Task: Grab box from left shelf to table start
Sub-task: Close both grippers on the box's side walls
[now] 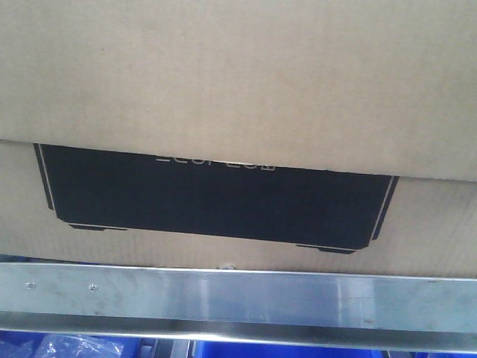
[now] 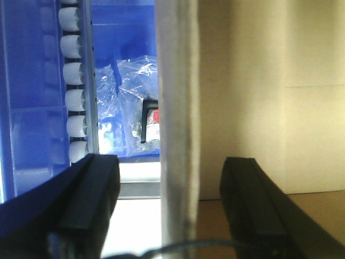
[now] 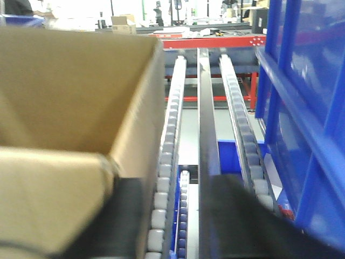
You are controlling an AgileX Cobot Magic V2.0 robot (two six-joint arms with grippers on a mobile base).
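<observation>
The large brown corrugated cardboard box (image 1: 238, 89) sits on the silver-grey metal-railed left shelf (image 1: 238, 298). Bulky, stiff-walled, probably heavy: clamp opposite side walls. Left gripper (image 2: 171, 162): jaws open astride one wall; right gripper (image 3: 178, 183): jaws open alongside.

Left gripper (image 2: 171, 178) and right gripper (image 3: 180, 186) show blocky black fingers (image 2: 89, 210), the left with a thin dark cable (image 2: 178, 247).

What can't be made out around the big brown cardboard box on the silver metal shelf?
Front view: pale lettering, upper half hidden by the brown cardboard flap.
Left wrist view: bagged red-and-black item, blurred, partly behind box wall.
Right wrist view: black right gripper, blurred, cut by bottom edge.
</observation>
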